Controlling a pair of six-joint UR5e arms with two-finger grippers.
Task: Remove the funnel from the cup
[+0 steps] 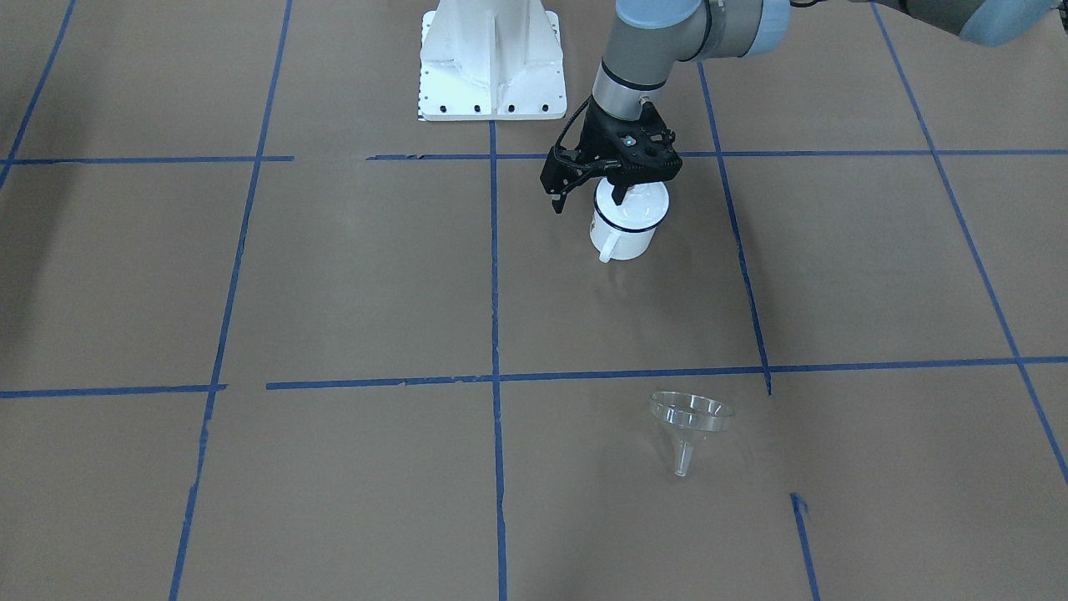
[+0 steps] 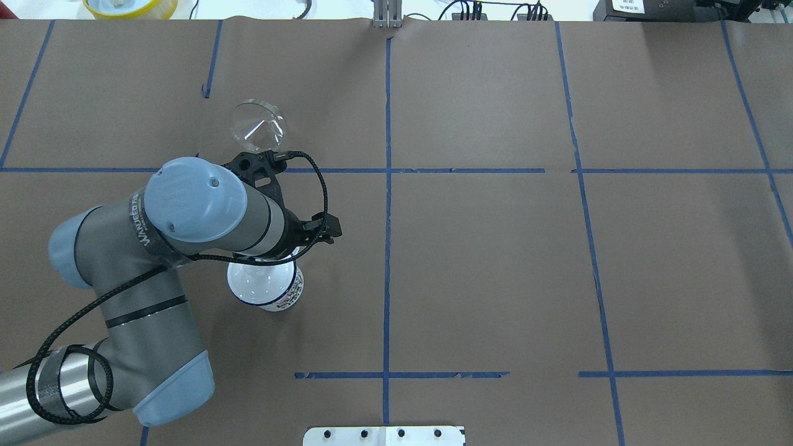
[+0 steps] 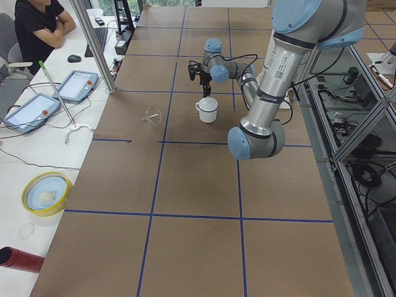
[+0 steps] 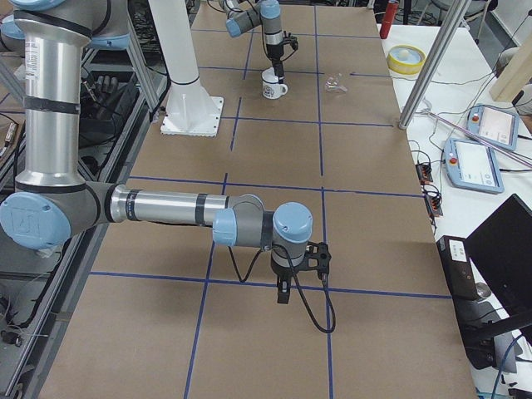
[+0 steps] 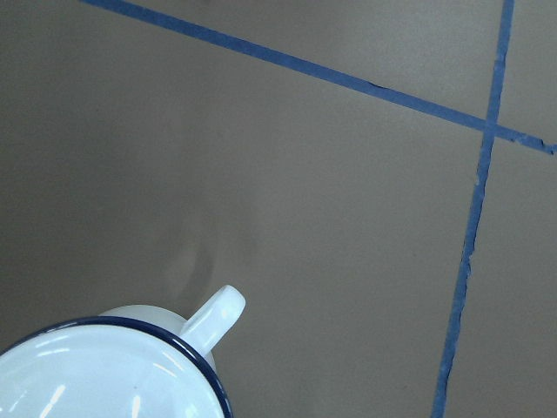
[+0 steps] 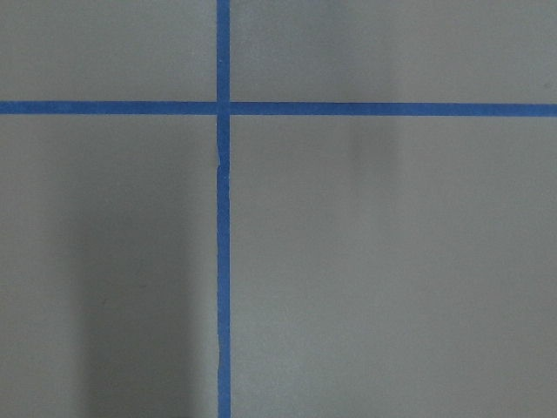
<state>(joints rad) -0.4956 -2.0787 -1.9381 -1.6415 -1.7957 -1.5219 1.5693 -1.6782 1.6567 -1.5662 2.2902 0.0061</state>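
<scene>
The clear funnel [image 1: 691, 417] lies on its side on the brown table, well apart from the cup, and it also shows in the overhead view [image 2: 257, 126]. The white mug with a dark blue rim [image 1: 627, 221] stands upright, its handle towards the operators' side. Its inside looks empty in the left wrist view [image 5: 104, 374]. My left gripper [image 1: 588, 199] hovers just above the mug's rim, open and empty. My right gripper [image 4: 283, 291] hangs over the table far from both. It shows only in the exterior right view, and it is open.
The white robot base plate [image 1: 492, 67] is bolted to the robot's side of the table. Blue tape lines [image 2: 387, 186] grid the surface. A yellow-rimmed bowl [image 3: 46, 192], tablets [image 3: 74, 85] and a seated person [image 3: 37, 25] are at the operators' bench.
</scene>
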